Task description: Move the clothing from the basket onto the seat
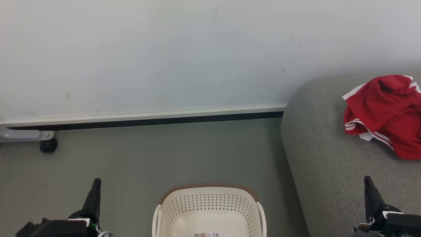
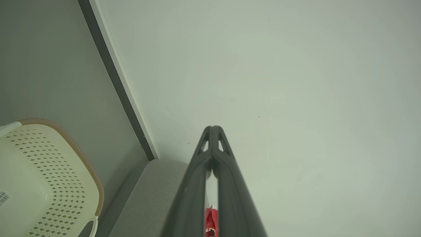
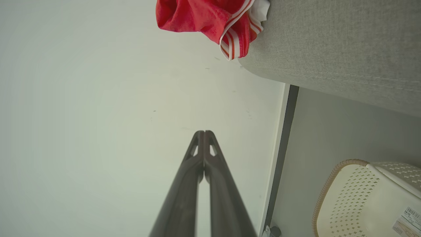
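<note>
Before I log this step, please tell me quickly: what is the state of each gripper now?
Left gripper: closed, holding nothing.
Right gripper: closed, holding nothing.

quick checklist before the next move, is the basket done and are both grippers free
1. Clothing on the seat: ok, the red pile rests on the grey cushion.
2. Whole pile on the seat: cannot tell, it runs off the head view's right edge.
3. Basket emptied: cannot tell; the part in view holds just a label, and its near end is cut off.
4. Left gripper free: ok, shut on nothing.
5. Right gripper free: ok, shut on nothing.
</note>
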Controlling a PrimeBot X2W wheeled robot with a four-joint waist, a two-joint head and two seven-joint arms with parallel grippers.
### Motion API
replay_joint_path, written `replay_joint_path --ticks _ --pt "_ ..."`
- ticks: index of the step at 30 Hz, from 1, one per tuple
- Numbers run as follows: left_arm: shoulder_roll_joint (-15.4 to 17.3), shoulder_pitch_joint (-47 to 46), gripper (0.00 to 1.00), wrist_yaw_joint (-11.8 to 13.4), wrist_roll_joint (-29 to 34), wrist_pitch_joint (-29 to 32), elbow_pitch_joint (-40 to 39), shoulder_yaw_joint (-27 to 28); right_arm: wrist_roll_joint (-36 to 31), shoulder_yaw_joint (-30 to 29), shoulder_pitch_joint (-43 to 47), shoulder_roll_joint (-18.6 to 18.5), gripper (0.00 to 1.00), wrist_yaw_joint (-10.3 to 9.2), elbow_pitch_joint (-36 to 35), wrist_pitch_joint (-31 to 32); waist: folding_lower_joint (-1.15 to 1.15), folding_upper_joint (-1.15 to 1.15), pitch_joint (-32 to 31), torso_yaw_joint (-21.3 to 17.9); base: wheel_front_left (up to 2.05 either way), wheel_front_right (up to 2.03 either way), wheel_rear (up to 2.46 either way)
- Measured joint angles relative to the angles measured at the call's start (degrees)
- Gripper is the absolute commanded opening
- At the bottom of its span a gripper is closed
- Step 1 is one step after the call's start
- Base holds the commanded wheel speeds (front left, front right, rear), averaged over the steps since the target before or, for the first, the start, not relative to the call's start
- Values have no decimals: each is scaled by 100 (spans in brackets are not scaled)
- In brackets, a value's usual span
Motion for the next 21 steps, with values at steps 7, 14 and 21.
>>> replay_joint_path --ticks 7,14,21 --pt "0 0 0 0 0 -1 2 0 0 1 0 0 0 0 0 0 0 0 0 0 0 0 0" --pt "0 0 0 0 0 -1 2 0 0 1 0 0 0 0 0 0 0 0 0 0 0 0 0" --pt "0 0 0 -12 0 -1 4 0 1 1 0 0 0 0 0 0 0 0 0 0 0 0 0"
